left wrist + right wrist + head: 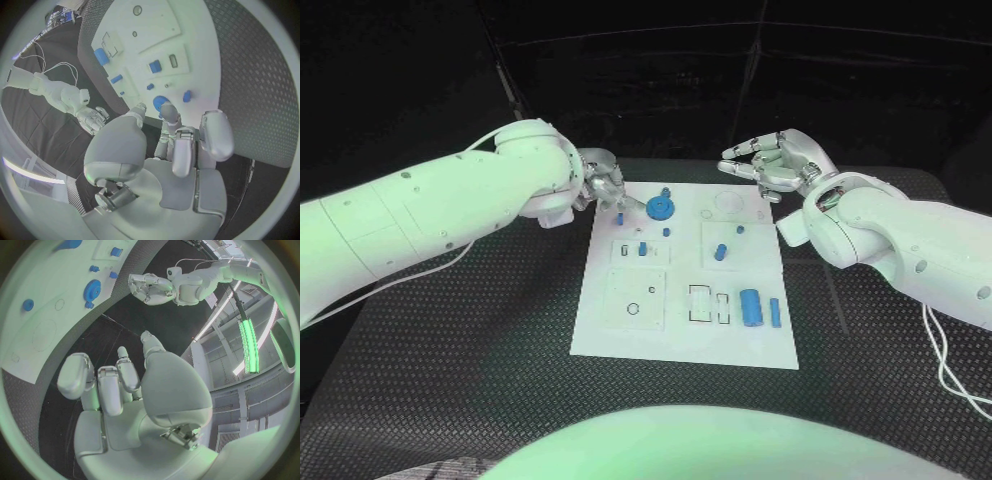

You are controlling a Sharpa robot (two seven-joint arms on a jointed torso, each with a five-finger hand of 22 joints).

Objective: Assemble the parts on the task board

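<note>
- While both hands sit at the far end, nothing looks picked up yet; I'd call this the approach before a grasp.
- Surface (473,330): black mat, with the board (610,335) lying flat mid-surface, long side running away from the robot.
- Left hand (603,182): over the board's far left corner, fingers curled down, tips just beside the gear (659,207). Cannot tell whether they pinch anything; the wrist view shows no part in the palm.
- Right hand (773,162): off the board's far right corner, fingers loosely apart, holding nothing.
- Gear: blue, seated at the board's far end, near centre.
- Cylinder (751,305): lies loose by the near right edge, a thinner blue bar (775,311) just beside it.
- Small blue bits mid-board: too small to identify.
- Next, my guess: left hand lowers and closes on the piece by the gear; needs fine fingertip alignment, since the parts crowd there.
</note>
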